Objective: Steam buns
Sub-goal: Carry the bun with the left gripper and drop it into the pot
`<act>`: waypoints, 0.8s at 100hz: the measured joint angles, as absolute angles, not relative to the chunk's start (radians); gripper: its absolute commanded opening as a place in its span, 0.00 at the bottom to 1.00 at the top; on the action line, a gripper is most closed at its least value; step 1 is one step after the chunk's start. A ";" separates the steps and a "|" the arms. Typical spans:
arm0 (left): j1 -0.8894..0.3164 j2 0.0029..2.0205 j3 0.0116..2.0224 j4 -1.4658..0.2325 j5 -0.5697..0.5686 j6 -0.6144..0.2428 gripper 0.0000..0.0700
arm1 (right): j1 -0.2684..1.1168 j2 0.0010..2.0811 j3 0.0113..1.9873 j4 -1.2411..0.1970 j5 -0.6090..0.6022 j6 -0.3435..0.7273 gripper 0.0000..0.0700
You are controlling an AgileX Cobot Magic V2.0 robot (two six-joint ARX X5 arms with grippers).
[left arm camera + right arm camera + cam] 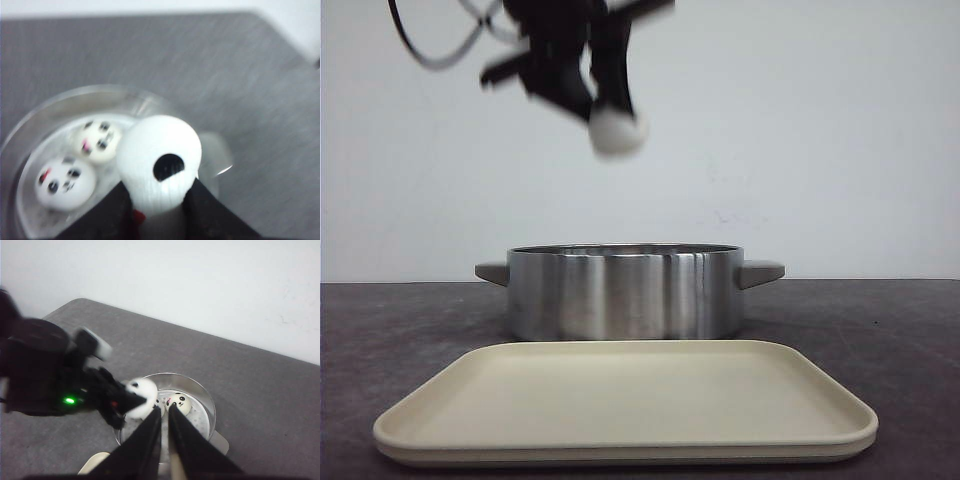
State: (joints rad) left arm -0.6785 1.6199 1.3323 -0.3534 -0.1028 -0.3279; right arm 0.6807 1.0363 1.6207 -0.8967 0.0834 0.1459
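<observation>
My left gripper (605, 110) is shut on a white panda bun (617, 132) and holds it high above the steel pot (625, 290). In the left wrist view the held bun (159, 160) sits between the black fingers (212, 215), over the pot. Two more panda buns (97, 141) (65, 182) lie face up inside the pot. My right gripper (164, 410) hangs above the pot (202, 390), jaws nearly together and empty. It sees the left gripper (127, 402), its bun (142, 390), and a pot bun (178, 402). No fourth bun shows.
An empty beige tray (620, 395) lies in front of the pot, near the table's front edge. The pot has a grey handle on each side (760, 272). The dark grey tabletop (880, 330) runs back to a white wall.
</observation>
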 measured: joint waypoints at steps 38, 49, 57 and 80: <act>-0.676 1.786 1.332 -0.371 -0.052 -0.358 0.48 | 0.681 1.054 1.621 -0.910 0.083 0.146 0.02; -0.676 1.788 1.332 -0.384 -0.053 -0.358 0.70 | 0.681 1.055 1.621 -0.915 0.083 0.146 0.02; -0.676 1.788 1.332 -0.377 -0.052 -0.358 0.75 | 0.681 1.055 1.621 -0.919 0.083 0.146 0.02; -0.675 1.788 1.378 -0.460 -0.047 -0.358 0.84 | 0.681 1.059 1.620 -0.923 0.083 0.146 0.02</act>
